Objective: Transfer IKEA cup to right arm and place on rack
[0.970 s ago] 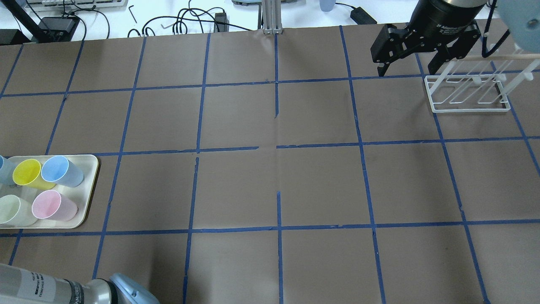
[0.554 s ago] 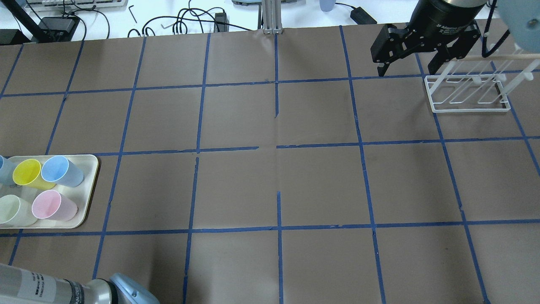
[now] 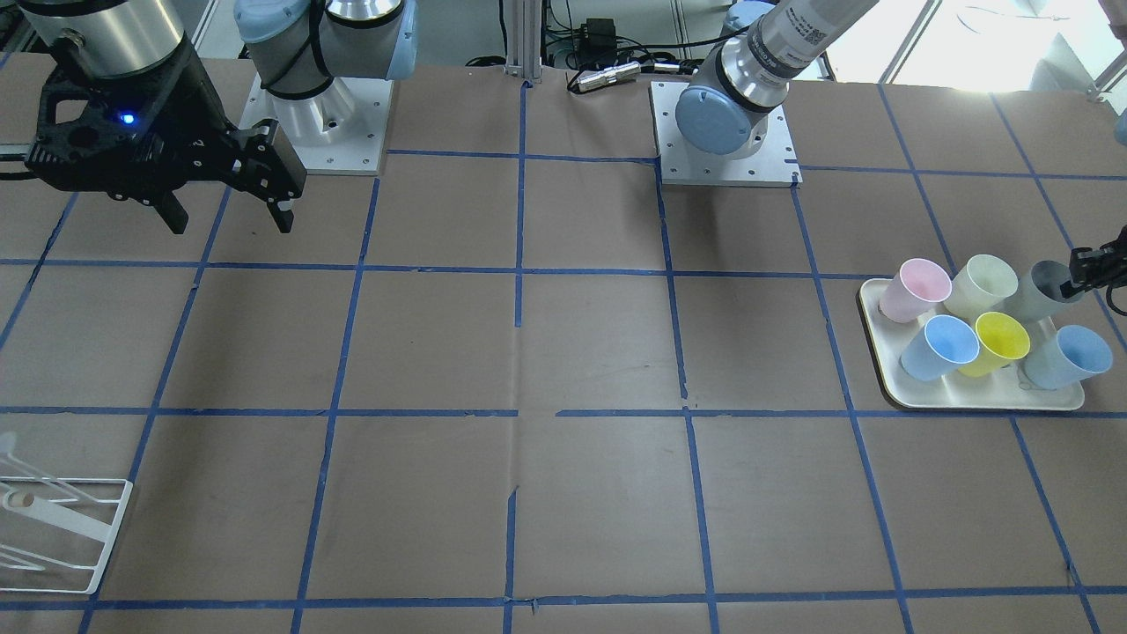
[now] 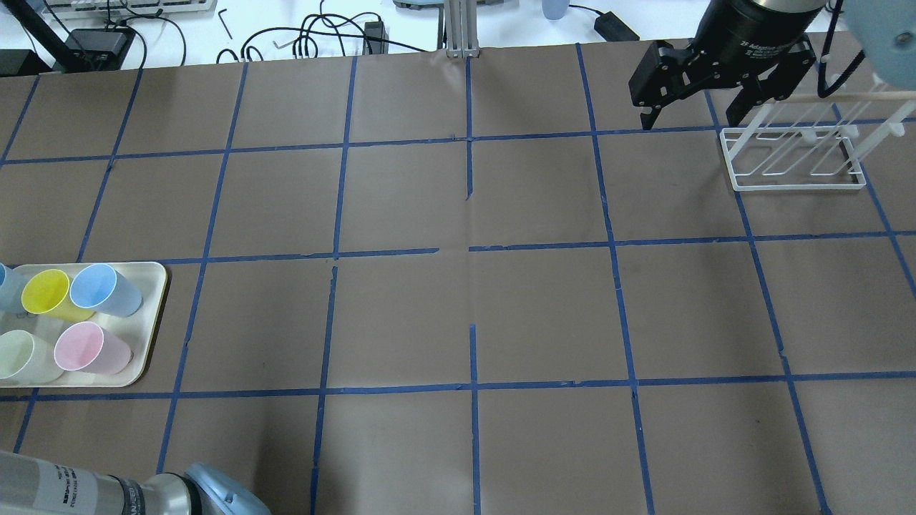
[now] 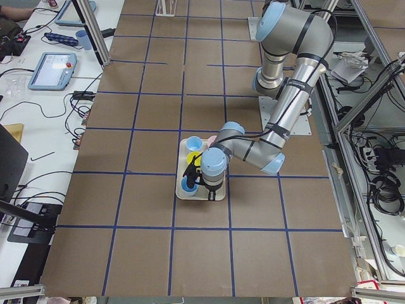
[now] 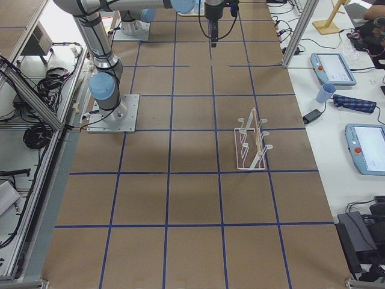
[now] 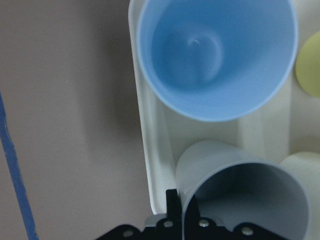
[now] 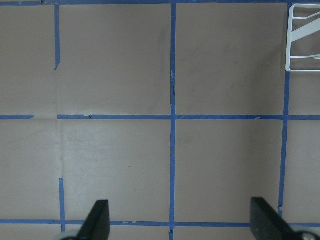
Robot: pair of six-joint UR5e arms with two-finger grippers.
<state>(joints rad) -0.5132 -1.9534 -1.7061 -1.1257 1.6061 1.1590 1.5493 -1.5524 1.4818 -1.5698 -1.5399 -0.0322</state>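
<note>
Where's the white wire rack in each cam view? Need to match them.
Front-facing: white wire rack bottom left, cropped.
Overhead: rack upper right, by the right tool.
Exterior left: rack top edge, cropped.
Exterior right: rack right of centre.
Left wrist: not in it.
Right wrist: rack top right corner.
Shared landmark: blue tape grid.

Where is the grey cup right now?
In the front-facing view, the grey cup is at the tray's corner at far right, beside the cream cup, with the left hand at its rim.

The IKEA cup [image 3: 1037,289] stands on the tray [image 3: 968,403], far from the rack [image 4: 798,187].
</note>
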